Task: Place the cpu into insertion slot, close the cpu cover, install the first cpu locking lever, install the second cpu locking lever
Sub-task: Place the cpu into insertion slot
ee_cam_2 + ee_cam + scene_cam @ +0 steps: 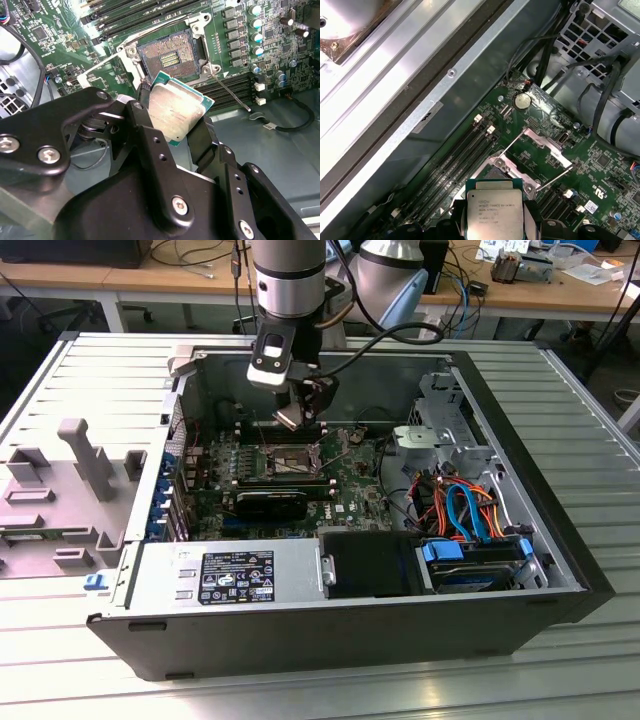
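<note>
The arm's gripper (174, 125) is clamped on the chip (175, 105), one black finger against each of two opposite edges and the silver top facing out. It hangs inside the open computer case (350, 640), which lies on its side on the slatted metal table (300, 695). What matters here is where the socket (170, 57) sits relative to the chip: lower down on the green board and just past the chip's leading edge. The two are clearly apart, not touching. In the exterior view the gripper (300, 410) hovers over the back edge of the socket (285, 458) rather than square above it. The chip looks tilted against the board, not level with it, and its sides seem turned a little off the socket's sides. The socket is empty, with its bed of bare gold contacts showing. The cover (542, 139) appears swung up and away from the opening. A thin metal lever (231, 94) stands loose beside the socket, not hooked down. In the first wrist view the chip (494, 212) sits in front of the socket (492, 172), hiding its near side.
</note>
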Controlling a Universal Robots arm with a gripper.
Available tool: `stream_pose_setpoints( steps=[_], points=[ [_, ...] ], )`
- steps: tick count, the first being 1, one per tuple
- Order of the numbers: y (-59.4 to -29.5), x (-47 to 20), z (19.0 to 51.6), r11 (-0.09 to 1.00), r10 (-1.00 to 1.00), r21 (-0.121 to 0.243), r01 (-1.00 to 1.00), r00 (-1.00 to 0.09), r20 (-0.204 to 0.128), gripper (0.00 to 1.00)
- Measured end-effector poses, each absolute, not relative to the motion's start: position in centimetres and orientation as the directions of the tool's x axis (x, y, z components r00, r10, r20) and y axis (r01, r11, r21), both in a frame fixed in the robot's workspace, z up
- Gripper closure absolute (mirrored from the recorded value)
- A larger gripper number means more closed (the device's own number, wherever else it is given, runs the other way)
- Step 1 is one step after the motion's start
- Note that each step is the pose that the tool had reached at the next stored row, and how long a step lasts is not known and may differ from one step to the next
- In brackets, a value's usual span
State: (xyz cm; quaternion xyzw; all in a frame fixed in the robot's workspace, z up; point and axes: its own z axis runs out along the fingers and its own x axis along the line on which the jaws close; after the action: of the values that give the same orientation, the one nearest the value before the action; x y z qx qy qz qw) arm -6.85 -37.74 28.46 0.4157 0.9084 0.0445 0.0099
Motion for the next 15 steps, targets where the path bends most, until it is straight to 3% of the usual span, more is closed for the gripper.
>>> stream_pose_setpoints(
  steps=[15],
  points=[
    [-37.74,-6.85,28.46,0.632,0.772,0.089,0.77,-0.636,0.019,0.45]
  ],
)
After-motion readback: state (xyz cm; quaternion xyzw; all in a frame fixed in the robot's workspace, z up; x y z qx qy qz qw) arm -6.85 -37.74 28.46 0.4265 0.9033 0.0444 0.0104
